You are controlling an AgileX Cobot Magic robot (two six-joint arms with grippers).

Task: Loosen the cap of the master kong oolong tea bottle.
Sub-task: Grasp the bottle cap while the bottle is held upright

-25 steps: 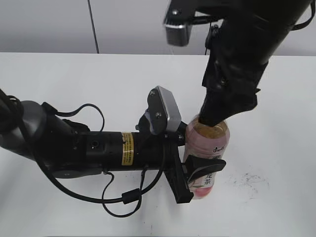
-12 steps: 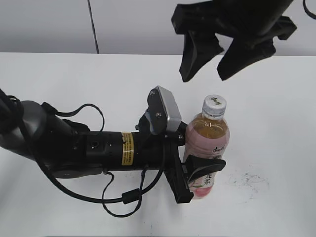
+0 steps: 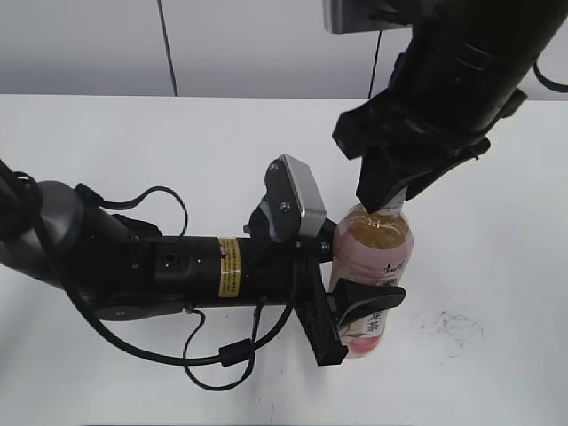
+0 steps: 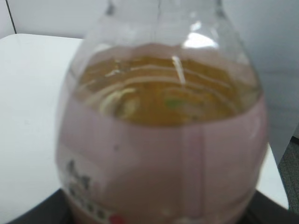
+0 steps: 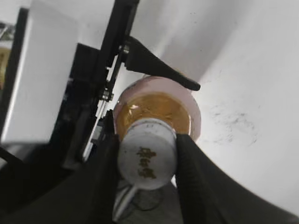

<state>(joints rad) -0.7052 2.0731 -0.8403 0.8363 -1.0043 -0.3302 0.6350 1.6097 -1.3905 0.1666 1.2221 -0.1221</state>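
Right gripper point(image 5: 147, 161) is gripping the cap point(image 5: 146, 161).
Left gripper point(image 3: 355, 311) is clamping the master kong oolong tea bottle point(image 3: 371, 266) upright; twisting looks next.

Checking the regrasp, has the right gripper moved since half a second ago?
Yes. The right gripper came down from above the bottle and now straddles the cap.
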